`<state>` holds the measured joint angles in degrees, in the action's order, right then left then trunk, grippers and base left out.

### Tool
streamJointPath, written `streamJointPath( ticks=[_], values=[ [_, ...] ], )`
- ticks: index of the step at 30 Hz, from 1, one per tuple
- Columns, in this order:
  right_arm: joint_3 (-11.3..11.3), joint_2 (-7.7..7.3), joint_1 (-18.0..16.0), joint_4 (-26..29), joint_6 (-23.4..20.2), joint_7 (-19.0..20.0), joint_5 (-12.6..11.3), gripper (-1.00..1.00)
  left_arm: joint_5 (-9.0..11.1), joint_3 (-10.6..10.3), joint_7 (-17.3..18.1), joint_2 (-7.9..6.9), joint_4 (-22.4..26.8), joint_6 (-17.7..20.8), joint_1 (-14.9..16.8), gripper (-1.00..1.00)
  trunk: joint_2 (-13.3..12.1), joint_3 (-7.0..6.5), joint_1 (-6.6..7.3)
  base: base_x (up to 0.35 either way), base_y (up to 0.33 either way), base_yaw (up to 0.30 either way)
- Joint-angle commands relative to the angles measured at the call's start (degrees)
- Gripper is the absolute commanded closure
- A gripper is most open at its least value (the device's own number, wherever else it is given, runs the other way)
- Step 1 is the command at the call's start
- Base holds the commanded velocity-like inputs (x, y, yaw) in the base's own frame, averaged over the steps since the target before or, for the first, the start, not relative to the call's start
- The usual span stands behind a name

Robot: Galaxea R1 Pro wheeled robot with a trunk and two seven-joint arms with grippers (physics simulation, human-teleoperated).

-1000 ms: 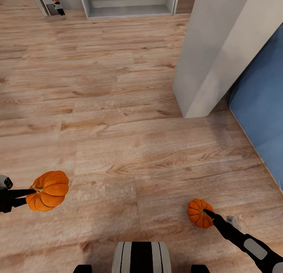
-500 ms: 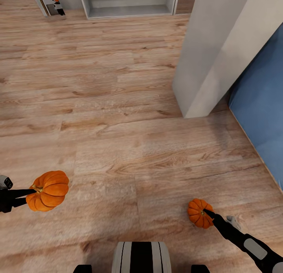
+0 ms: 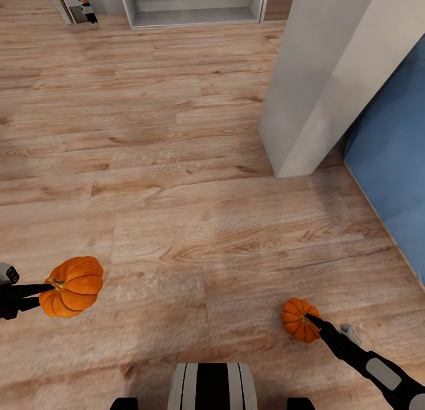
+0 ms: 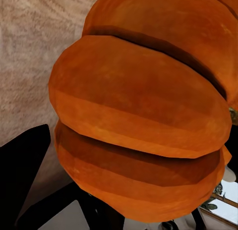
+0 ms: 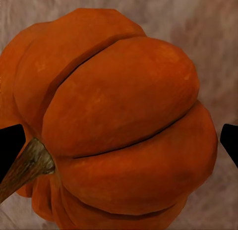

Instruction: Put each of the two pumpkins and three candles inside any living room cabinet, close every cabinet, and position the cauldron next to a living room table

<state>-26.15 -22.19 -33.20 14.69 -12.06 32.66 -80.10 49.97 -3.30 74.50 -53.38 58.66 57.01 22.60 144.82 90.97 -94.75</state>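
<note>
over the wood floor (image 3: 177, 180), each gripper, left (image 3: 42, 289) and right (image 3: 311, 321), clamps a pumpkin at its fingertips.

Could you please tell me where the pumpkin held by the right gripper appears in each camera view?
Head view: the right gripper's pumpkin sits low and right, at the arm's tip.
Right wrist view: it is central and close.
Shared landmark: the wooden floor lies behind it in both views.

A light-brown wood-plank floor (image 3: 177, 180) spreads ahead of both tools. A pale grey square pillar (image 3: 330, 74) stands beyond the right tool, beside a blue wall panel (image 3: 392, 162). A white open shelf unit (image 3: 192, 3) sits far ahead.
</note>
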Motion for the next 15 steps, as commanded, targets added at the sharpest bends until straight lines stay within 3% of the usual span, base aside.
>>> streamJointPath(
  ticks=[1,15],
  values=[
    [-0.3,-0.04,0.0,0.0,-0.3,0.1,-0.6,1.0,0.2,-0.2,-0.1,-0.06,0.0,0.3,0.1,1.0,0.0,0.03,0.01,0.0,0.0,0.0],
    [-0.3,-0.04,0.0,0.0,-0.3,0.1,-0.6,1.0,0.2,-0.2,-0.1,-0.06,0.0,0.3,0.1,1.0,0.0,0.03,0.01,0.0,0.0,0.0]
  ],
)
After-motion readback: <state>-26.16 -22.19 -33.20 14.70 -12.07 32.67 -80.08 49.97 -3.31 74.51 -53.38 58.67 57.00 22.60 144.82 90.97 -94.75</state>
